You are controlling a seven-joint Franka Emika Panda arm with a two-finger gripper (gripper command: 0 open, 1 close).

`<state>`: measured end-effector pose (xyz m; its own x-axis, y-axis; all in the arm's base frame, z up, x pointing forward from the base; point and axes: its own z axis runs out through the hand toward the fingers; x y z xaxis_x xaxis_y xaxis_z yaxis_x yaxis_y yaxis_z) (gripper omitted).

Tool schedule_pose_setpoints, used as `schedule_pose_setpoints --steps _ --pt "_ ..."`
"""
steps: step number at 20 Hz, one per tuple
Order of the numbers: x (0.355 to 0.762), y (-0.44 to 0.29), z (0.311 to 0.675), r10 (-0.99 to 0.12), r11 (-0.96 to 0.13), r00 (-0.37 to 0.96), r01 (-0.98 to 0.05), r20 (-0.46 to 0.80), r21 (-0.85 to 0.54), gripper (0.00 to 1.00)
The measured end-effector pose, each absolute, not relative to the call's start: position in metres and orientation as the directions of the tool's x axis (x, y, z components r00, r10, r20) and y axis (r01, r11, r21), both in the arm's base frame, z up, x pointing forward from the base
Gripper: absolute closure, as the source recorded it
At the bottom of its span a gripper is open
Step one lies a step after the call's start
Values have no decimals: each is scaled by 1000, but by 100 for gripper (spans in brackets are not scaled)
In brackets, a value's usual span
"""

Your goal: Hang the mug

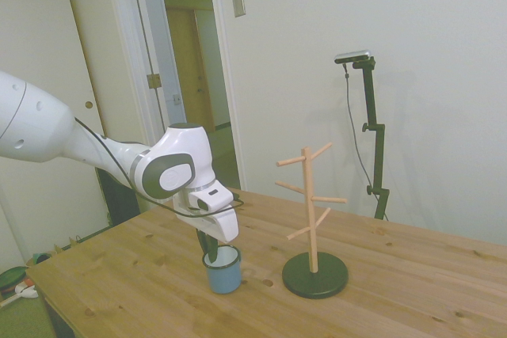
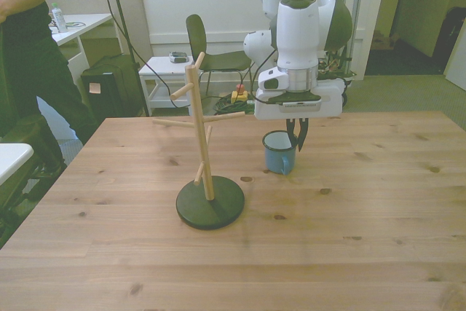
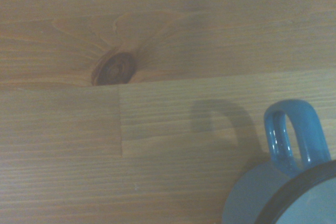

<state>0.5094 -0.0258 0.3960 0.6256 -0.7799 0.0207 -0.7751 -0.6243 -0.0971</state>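
Mug (image 1: 223,269) upright on table (image 1: 142,282), just beside peg stand (image 1: 314,223), on front view's right of it. Gripper (image 2: 297,135) down at mug rim, fingers nearly together; can't tell if it has the rim. Wrist view: handle (image 3: 292,134) close up, w/ wood knot (image 3: 114,68) nearby. Person (image 2: 29,49) at front view's left.

Blue mug, pale wood everywhere

The mug (image 1: 223,272) is light blue enamel with a dark rim and white inside, and its loop handle (image 3: 292,132) is a glossier blue. The tabletop (image 2: 364,202) is honey-toned pine with dark knots and streaky grain. The peg stand (image 2: 202,136) is pale wood on a black round base (image 2: 210,209); the arm (image 1: 170,172) is white with grey patches.
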Motion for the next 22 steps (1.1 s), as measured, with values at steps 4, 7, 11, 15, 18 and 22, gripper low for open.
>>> schedule_pose_setpoints --steps 4,7,11,15,18,22 --pt "507 -28 410 -778 -627 627 -771 36 -113 100" --pt "502 -33 425 -774 -631 631 -766 45 -124 100" --pt "501 -39 445 -776 -629 629 -765 54 -137 100" --pt "506 -51 465 -774 -632 630 -760 70 -152 100" --pt "509 -59 479 -772 -635 632 -757 73 -156 100" --pt "513 -70 510 -773 -633 630 -755 79 -171 100"
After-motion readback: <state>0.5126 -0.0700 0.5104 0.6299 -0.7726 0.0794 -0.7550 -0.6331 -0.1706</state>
